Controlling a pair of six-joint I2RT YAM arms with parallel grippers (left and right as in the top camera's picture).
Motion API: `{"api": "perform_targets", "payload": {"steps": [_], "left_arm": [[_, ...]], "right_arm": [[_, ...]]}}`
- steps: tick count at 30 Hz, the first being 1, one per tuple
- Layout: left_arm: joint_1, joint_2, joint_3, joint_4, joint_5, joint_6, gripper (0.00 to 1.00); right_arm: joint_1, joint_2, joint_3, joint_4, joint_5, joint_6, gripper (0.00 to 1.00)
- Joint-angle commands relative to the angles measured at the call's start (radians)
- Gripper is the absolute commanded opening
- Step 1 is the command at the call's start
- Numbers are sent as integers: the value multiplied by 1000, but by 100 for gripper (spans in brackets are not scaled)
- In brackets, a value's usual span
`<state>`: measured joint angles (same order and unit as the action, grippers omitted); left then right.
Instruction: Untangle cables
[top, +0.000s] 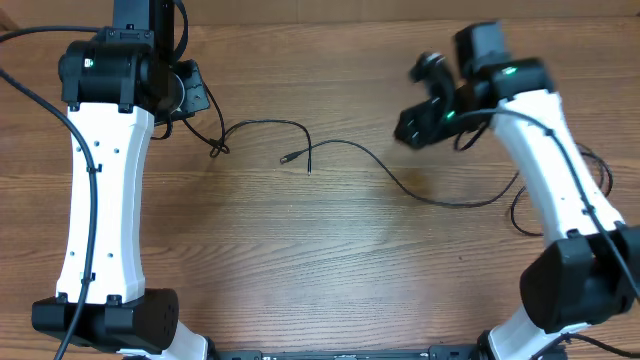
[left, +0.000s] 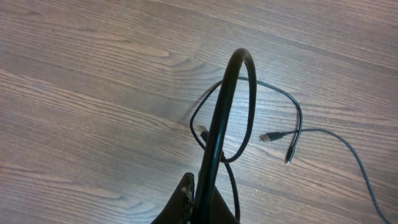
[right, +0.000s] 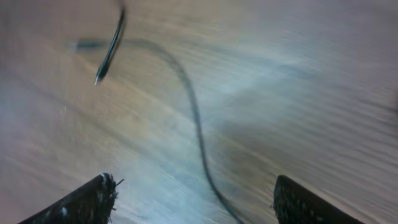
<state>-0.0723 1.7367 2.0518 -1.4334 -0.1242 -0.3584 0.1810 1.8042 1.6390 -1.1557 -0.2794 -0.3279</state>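
Thin black cables lie on the wooden table. My left gripper at the back left is shut on one cable, which arcs right to a plug end. In the left wrist view the held cable loops up from the shut jaws, with small plugs on the table beyond. A second cable runs from its plug across the middle to the right arm. My right gripper is open and empty above it. The blurred right wrist view shows the cable between the open fingers.
The white left arm stands along the left side and the white right arm along the right. More thin black loops lie beside the right arm. The table is brown wood.
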Motion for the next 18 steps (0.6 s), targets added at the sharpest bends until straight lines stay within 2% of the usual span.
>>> {"api": "perform_targets", "payload": {"steps": [1,7,15,18], "left_arm": [[0,-4,-3,1,-13,22,4],[0,-4,-3,0,-13,22,4],[0,-4,-3,-3,-5,22,4],[0,-4,-3,-6,-5,22,4]], "right_arm": [[37,7,-93,27,47,-74,80],[55,7,-301,158,69,-74,79],[55,7,-531,431,92,-73,63],[55,7,-573,478,115,-74,64]]}}
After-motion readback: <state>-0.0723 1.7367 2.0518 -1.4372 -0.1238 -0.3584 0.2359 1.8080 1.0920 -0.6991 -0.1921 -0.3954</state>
